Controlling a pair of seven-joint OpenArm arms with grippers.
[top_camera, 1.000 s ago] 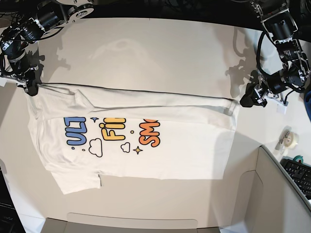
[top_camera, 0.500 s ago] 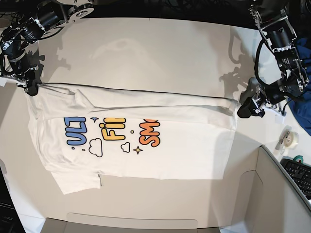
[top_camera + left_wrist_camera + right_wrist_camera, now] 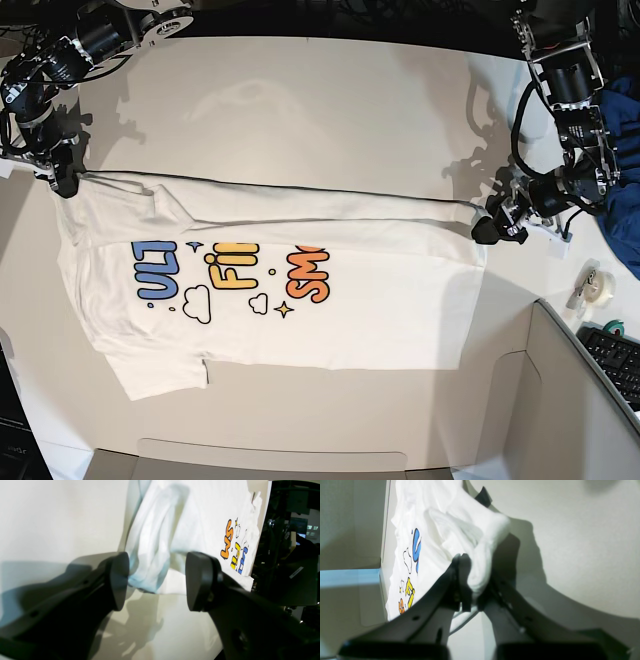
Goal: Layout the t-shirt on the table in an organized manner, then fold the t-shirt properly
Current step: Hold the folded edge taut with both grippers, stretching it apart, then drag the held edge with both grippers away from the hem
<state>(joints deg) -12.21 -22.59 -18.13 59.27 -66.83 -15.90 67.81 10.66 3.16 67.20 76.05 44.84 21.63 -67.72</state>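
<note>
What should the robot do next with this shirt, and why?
Probably close the left gripper on the bunched hem corner of the t-shirt. Its jaws stand open around that cloth, while the right gripper is shut on the opposite corner; with both corners held, the folded edge could be moved evenly.

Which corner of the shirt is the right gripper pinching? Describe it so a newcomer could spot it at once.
Start from the off-white table, where the t-shirt lies spread with its print up. Follow its folded far edge to the end nearest the blue letters; the right gripper is shut on that bunched corner. The opposite end lies free between the open left gripper.
</note>
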